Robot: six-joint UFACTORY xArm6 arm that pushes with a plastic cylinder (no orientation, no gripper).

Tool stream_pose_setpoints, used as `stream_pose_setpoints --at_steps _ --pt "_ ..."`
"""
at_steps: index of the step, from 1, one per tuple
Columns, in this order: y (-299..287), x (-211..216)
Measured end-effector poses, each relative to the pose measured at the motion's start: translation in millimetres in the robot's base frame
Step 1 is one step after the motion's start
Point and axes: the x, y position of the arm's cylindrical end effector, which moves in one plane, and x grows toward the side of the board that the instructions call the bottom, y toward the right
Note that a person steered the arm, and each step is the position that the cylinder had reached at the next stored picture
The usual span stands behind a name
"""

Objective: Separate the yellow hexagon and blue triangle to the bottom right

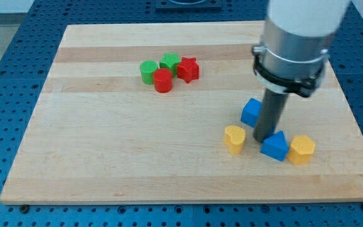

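Eight small blocks sit on a wooden board (pixel 106 157), with the rod down among the right-hand group.

Toward the view's top left of centre, a green cylinder (pixel 148 71), a green star (pixel 169 62), a red cylinder (pixel 162 81) and a red star (pixel 188 69) huddle touching. Further right and lower lies a yellow heart (pixel 234 139), then a blue cube (pixel 251 112). My tip (pixel 263 139) stands between them, right against the blue triangle (pixel 275 146), whose right side touches the yellow hexagon (pixel 302 149). The arm carries no pincer, only the rod.
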Motion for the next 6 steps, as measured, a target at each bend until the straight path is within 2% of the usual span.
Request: stream_pose_setpoints --at_steps 3,4,5,6 --pt "63 19" --pt "64 20" --pt "53 -11" --pt "16 -17"
